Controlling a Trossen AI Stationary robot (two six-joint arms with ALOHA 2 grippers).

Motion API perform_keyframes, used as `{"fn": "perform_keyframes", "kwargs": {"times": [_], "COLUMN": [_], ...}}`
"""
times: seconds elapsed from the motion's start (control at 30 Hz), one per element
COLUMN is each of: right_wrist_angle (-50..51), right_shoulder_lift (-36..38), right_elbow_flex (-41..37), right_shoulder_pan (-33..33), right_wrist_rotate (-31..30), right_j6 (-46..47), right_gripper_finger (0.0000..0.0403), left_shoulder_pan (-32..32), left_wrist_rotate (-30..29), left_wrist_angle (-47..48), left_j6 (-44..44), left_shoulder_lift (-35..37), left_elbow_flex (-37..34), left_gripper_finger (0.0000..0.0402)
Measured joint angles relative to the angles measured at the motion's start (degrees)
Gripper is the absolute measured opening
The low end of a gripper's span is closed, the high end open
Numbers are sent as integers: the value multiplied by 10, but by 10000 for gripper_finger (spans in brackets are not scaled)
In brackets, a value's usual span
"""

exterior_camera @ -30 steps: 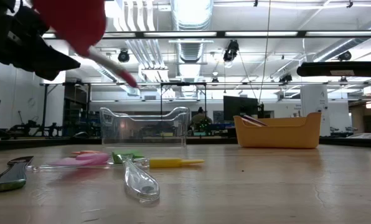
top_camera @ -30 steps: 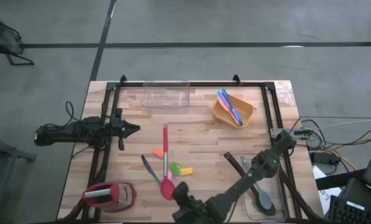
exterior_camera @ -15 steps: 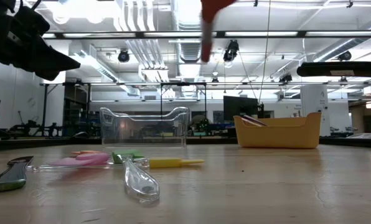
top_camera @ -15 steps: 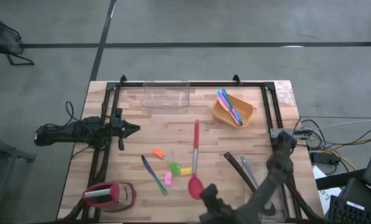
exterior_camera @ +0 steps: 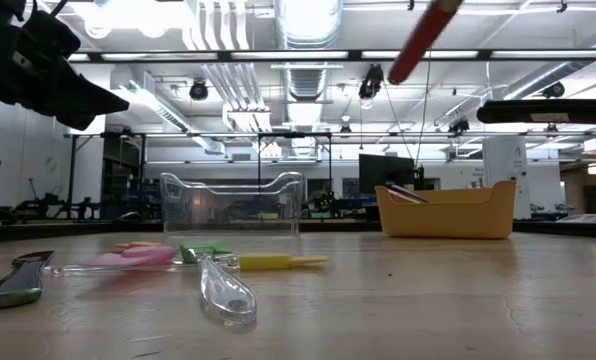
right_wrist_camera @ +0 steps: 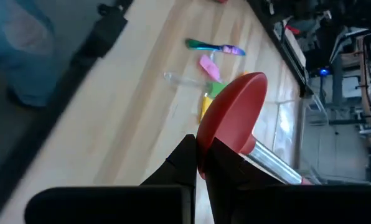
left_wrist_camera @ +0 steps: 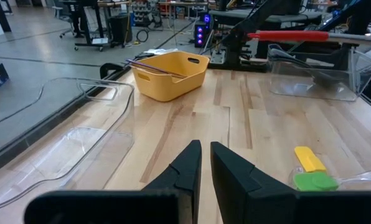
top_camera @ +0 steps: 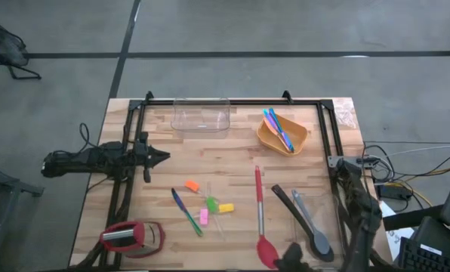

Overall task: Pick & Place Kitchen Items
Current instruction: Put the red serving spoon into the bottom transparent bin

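Note:
A red spatula point(top_camera: 259, 215) with a silver mid-shaft hangs in the air near the table's near edge, held by my right gripper point(top_camera: 279, 258), which is shut on its head. Its handle points toward the far edge, and the handle tip point(exterior_camera: 423, 35) shows high in the low view. Small orange point(top_camera: 192, 185), green point(top_camera: 211, 203), yellow point(top_camera: 225, 207) and pink point(top_camera: 204, 217) pieces lie flat mid-table, beside a thin blue-green piece of cutlery point(top_camera: 186, 211). My left gripper point(top_camera: 163, 157) waits, slightly open, above the table's left side. My right gripper point(right_wrist_camera: 202, 165) pinches the edge of the spatula's red head point(right_wrist_camera: 232, 121) between its two fingers. The spatula is lifted clear of the table. Its shaft point(right_wrist_camera: 277, 165) reaches away from the fingers toward the far edge.
A clear tub point(top_camera: 319, 227) at the right near corner holds black spoons and a grey spatula. An orange bowl point(top_camera: 283, 134) with thin cutlery stands far right. Another clear tub point(top_camera: 201, 115) sits at the far edge, and a red-and-silver gadget point(top_camera: 130, 238) at the near left.
My right gripper has carried the red spatula toward the table's right, from beside the small pieces to near the clear tub. The spatula stays lifted, its handle still pointing toward the far edge. The small pieces have stayed in place.

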State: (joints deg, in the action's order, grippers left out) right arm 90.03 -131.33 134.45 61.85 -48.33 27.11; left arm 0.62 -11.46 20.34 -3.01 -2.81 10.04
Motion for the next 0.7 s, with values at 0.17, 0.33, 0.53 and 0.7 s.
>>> {"fn": "perform_keyframes", "kwargs": {"times": [0.17, 0.33, 0.53, 0.7], "right_wrist_angle": [0, 0, 0, 0], "right_shoulder_lift": [10, 23, 28, 28], "right_elbow_flex": [-5, -7, -8, -8], "right_shoulder_pan": [44, 72, 70, 28], "right_wrist_rotate": [14, -32, -61, -65], "right_j6": [37, 67, 23, -68], "right_gripper_finger": [13, 13, 13, 13], "left_shoulder_pan": [0, 0, 0, 0], "left_wrist_rotate": [0, 0, 0, 0], "left_wrist_angle": [0, 0, -1, -1], "left_j6": [0, 0, 0, 0], "left_shoulder_lift": [0, 0, 0, 0], "left_elbow_flex": [0, 0, 0, 0], "left_gripper_finger": [44, 44, 44, 44]}}
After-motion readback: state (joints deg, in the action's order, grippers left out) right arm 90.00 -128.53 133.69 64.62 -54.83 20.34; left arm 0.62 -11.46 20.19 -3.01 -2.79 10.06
